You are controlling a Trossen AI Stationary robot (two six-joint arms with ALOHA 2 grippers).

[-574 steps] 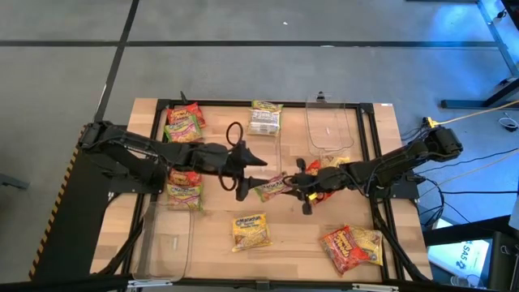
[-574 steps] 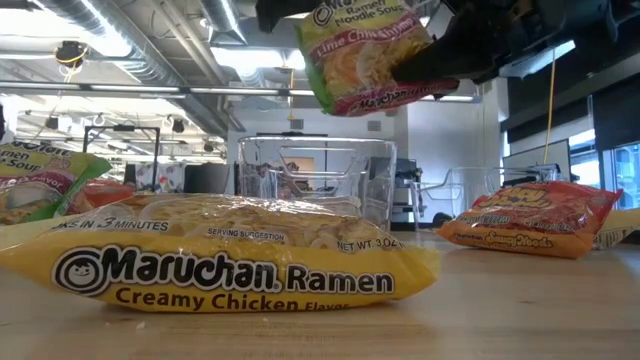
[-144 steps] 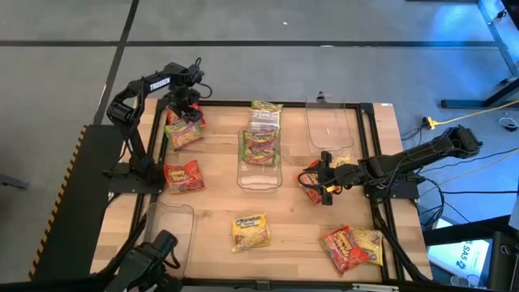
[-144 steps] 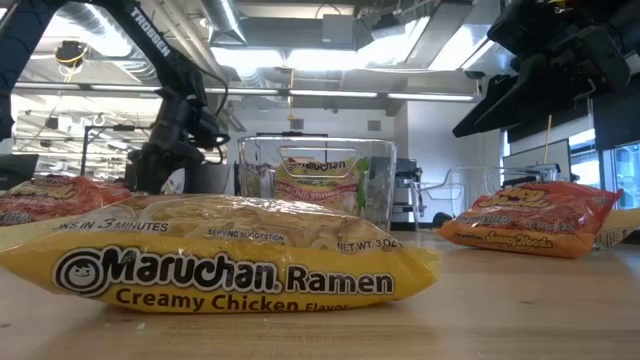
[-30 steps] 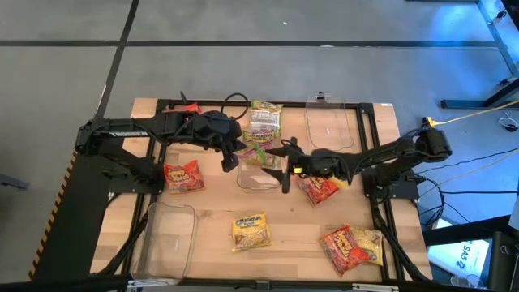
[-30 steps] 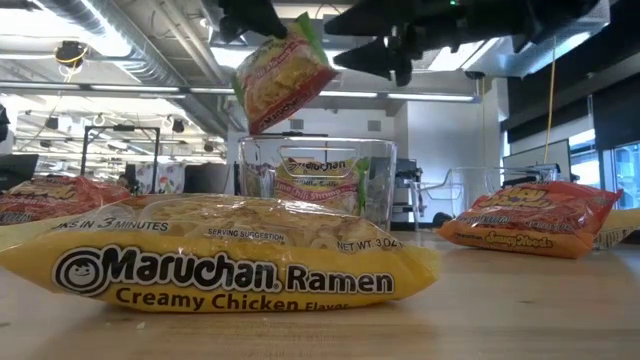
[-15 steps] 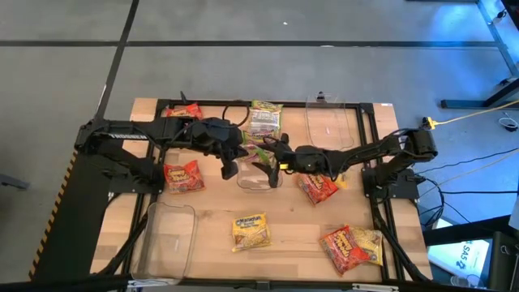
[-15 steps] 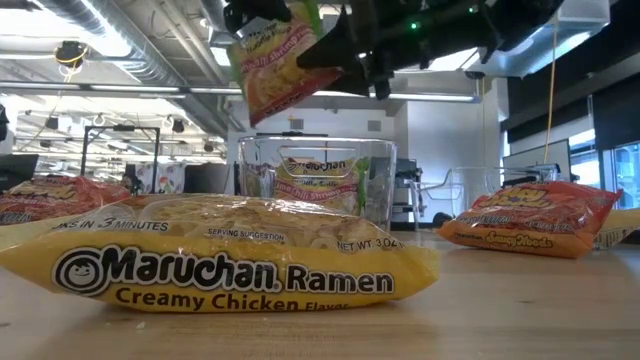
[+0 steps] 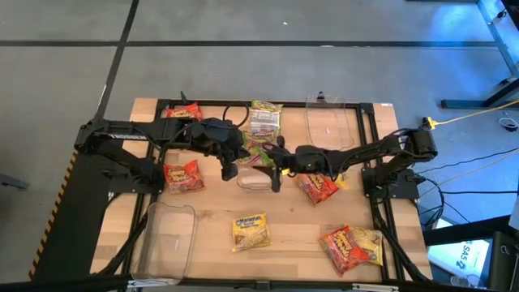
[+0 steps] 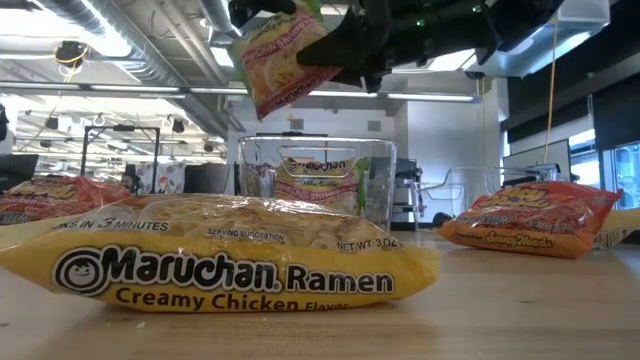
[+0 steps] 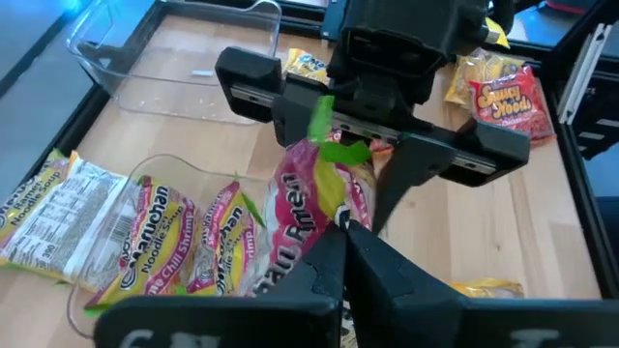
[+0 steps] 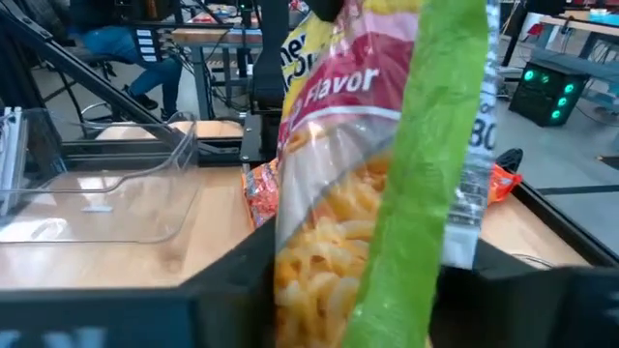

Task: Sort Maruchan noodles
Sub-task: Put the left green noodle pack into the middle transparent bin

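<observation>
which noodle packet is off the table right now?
The green-edged lime chili packet, held in the air above the middle clear bin between both hands. The rest lie on the table or in bins.

I see the wooden table [image 9: 211, 243] w/ three clear bins [image 9: 168, 235], plus loose ramen pkts: yellow [image 9: 250, 230] front-center, red ones [image 9: 183, 176] left and right.

Robotics lab, exposed ceiling ducts [image 10: 150, 45], workbenches [image 12: 208, 39]

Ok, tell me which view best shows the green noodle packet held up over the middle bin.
The left wrist view: the green packet shows lengthwise between both tools. High view mostly hides it; low view shows one face; right wrist view crops it.
</observation>
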